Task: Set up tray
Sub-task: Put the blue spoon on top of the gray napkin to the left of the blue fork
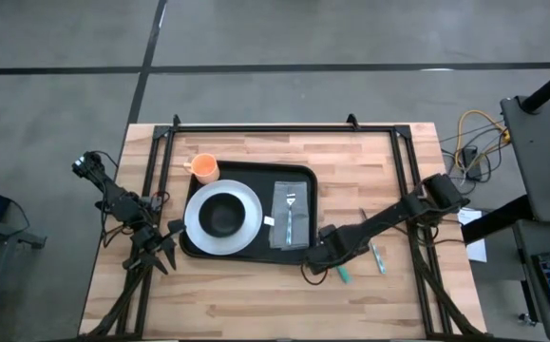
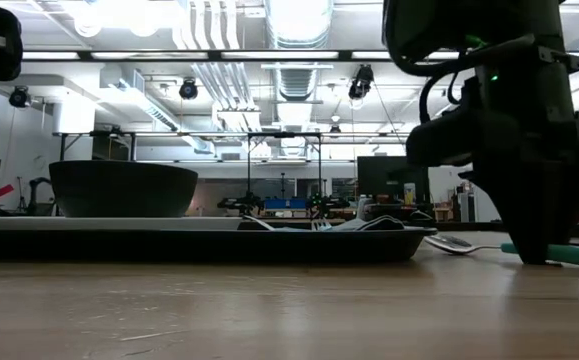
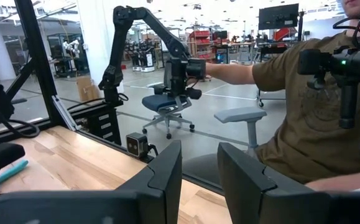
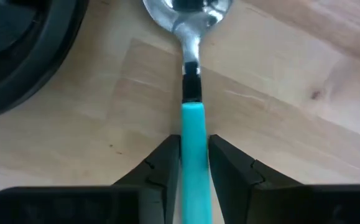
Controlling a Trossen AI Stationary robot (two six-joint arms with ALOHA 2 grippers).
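Note:
The black tray (image 1: 298, 180) lies mid-table and carries a white plate (image 1: 197, 223) with a black bowl (image 1: 222, 215), an orange cup (image 1: 205, 168), and a grey napkin (image 1: 280, 228) with a fork (image 1: 291, 215) on it. In the low view the bowl (image 2: 122, 188) stands above the tray's rim (image 2: 269, 243). A teal-handled spoon (image 4: 190, 74) lies on the wood just off the tray's near right corner. My right gripper (image 4: 194, 163) is down over it, part open around its handle. My left gripper (image 1: 158, 249) waits open by the tray's left edge. The spoon's teal handle (image 4: 193, 134) lies between my right gripper's two fingers, not yet pinched, near where the handle meets the metal neck. The fingers (image 2: 531, 245) come from above, pointing down, one on each side of the handle. The spoon's bowl (image 2: 455, 243) and handle end (image 2: 569, 255) lie low on the table.
A second teal-handled utensil (image 1: 377, 256) lies on the table right of the right gripper. A black frame (image 1: 284, 127) borders the far edge and sides. A person in an olive shirt (image 3: 304, 124) sits beyond the table. Bare wood (image 1: 256, 304) runs along the near edge.

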